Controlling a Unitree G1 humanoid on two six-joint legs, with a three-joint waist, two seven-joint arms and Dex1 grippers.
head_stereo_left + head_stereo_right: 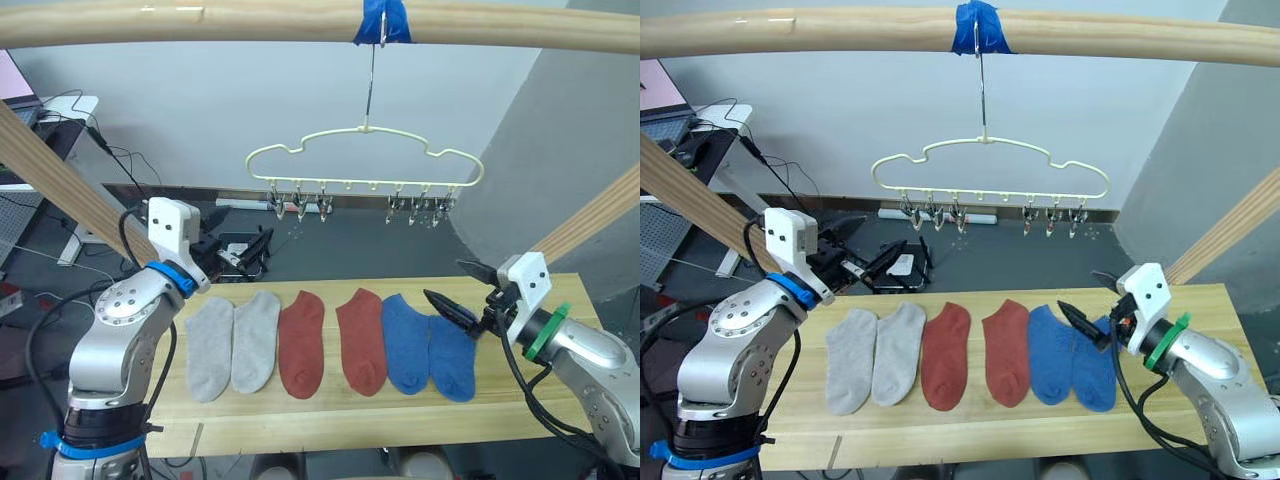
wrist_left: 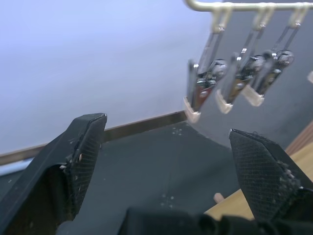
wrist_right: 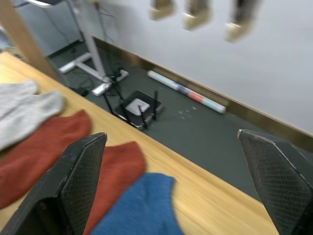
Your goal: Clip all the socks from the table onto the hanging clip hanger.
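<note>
**Six socks flat on the table, both grippers empty**

Starting on your left: your left gripper (image 1: 243,250) is raised past the table's far left edge, its two black fingers spread wide with nothing between them. In its wrist view, three of the metal clips (image 2: 234,83) hang just ahead of and above the fingertips (image 2: 85,142), not touching them.

On the table (image 1: 330,425) you have all six socks in a row, lying flat with toes toward you. From the left: two light grey socks (image 1: 232,345) touching side by side, then a rust red sock (image 1: 302,343), a small gap, a second rust red sock (image 1: 362,338), then two blue socks (image 1: 430,345) that overlap slightly at their inner edges.

Above the row, the clip hanger (image 1: 365,152) hangs by its metal hook from the wooden beam (image 1: 200,22), where blue tape (image 1: 381,20) wraps the beam. Its clips dangle in two groups of three, left and right, and every clip is bare.

On your right, your right gripper (image 1: 465,295) sits well above the table, just beside the outermost blue sock. Its fingers are parted wide and hold nothing; its wrist view looks across the blue and red socks.
</note>
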